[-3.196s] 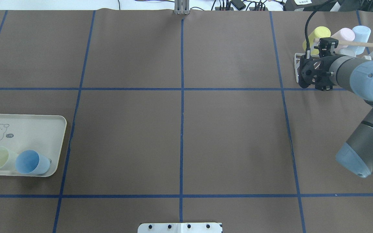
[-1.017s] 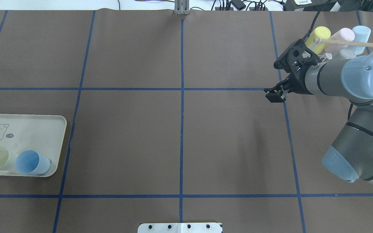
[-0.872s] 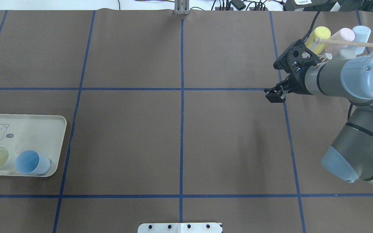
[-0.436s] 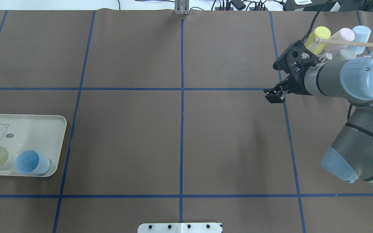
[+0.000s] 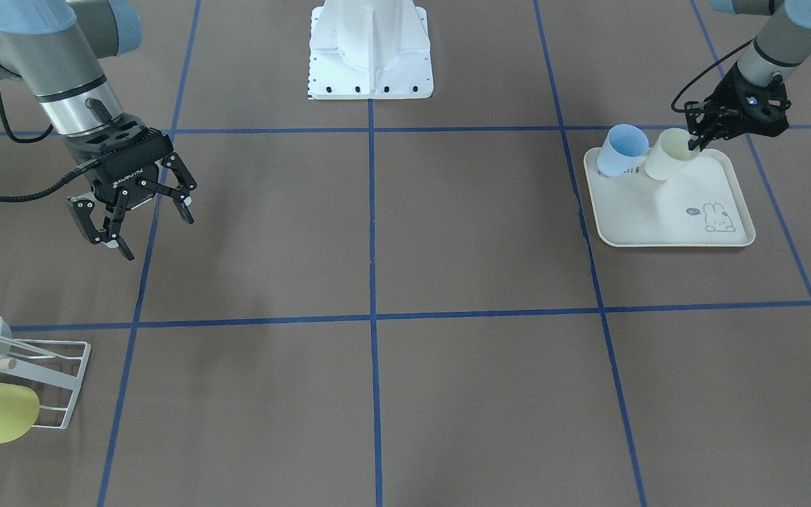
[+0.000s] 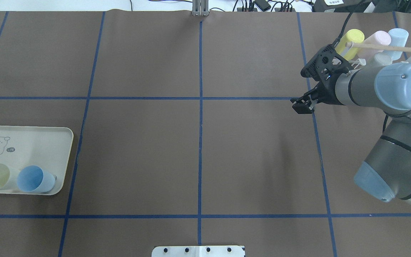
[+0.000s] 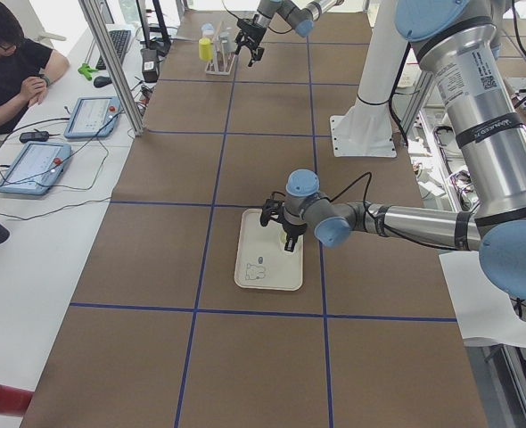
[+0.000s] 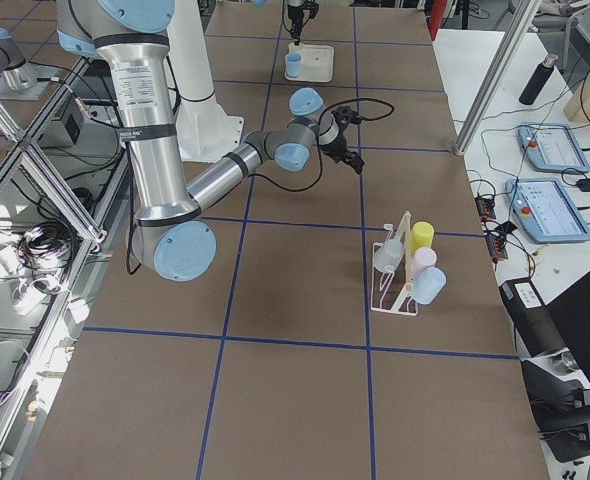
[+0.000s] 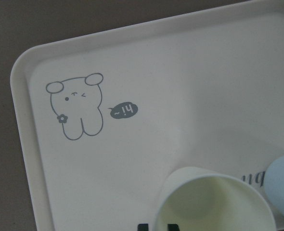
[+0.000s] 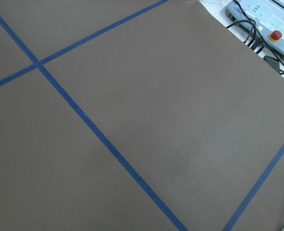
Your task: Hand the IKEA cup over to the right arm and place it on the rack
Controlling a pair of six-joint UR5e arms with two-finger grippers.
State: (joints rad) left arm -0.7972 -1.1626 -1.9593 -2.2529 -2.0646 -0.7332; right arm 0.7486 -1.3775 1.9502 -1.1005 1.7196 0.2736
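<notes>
Front-facing view, upper right: left gripper (image 5: 694, 141) hovering at pale cup (image 5: 666, 162) rim on tray (image 5: 659, 218), closure unclear; blue cup (image 5: 622, 149) just beside, risking knock. Right gripper (image 5: 141, 229) hanging wide open, empty.

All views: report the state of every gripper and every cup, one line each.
pale yellow cup: upright on the tray, mouth up.
left gripper: at the pale yellow cup's rim; open or shut unclear.
right gripper: open, empty, in the air.
blue cup: upright on the tray, not gripped.
yellow cup: hung on the rack.
pink cup: hung on the rack.
light blue cup: hung on the rack.
</notes>
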